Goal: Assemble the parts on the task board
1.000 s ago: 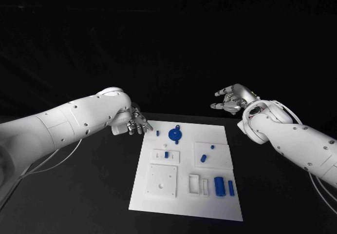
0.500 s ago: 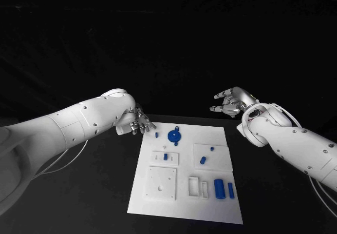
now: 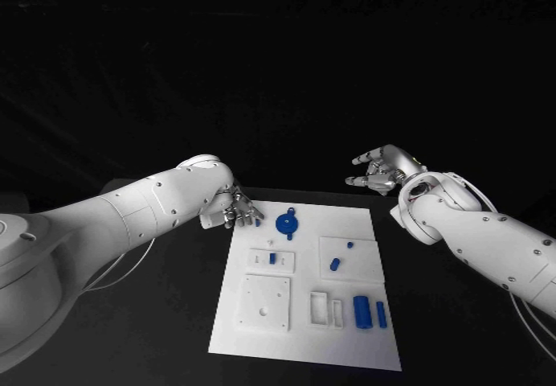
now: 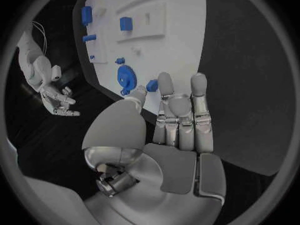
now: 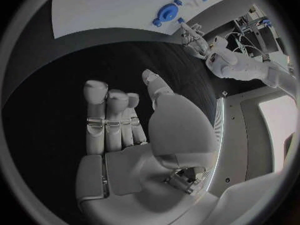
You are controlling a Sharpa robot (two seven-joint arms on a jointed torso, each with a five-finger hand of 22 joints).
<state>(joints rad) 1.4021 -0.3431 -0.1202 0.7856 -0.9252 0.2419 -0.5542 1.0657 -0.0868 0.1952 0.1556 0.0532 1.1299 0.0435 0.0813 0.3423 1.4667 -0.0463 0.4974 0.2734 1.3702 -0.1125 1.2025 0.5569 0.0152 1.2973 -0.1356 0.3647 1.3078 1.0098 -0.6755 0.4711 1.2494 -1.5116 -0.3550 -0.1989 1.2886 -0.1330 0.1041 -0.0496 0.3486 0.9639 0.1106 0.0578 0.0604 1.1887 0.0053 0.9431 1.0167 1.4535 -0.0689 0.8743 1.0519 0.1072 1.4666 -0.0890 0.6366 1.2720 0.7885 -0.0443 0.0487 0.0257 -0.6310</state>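
The left hand [image 3: 230,211] holds nothing, its fingers [image 4: 180,116] spread just over the far left corner of the task board [image 3: 348,330], beside a small blue part [image 4: 152,85]. The right hand [image 3: 379,169] hangs empty with fingers [image 5: 109,116] apart, well off the board's far right corner. No writing can be read. The black table [image 3: 151,338] carries the white board; a round blue part [image 3: 286,223] lies near its far edge, more blue parts [image 3: 369,310] toward the near edge. The right wrist view catches lit equipment beyond the table.
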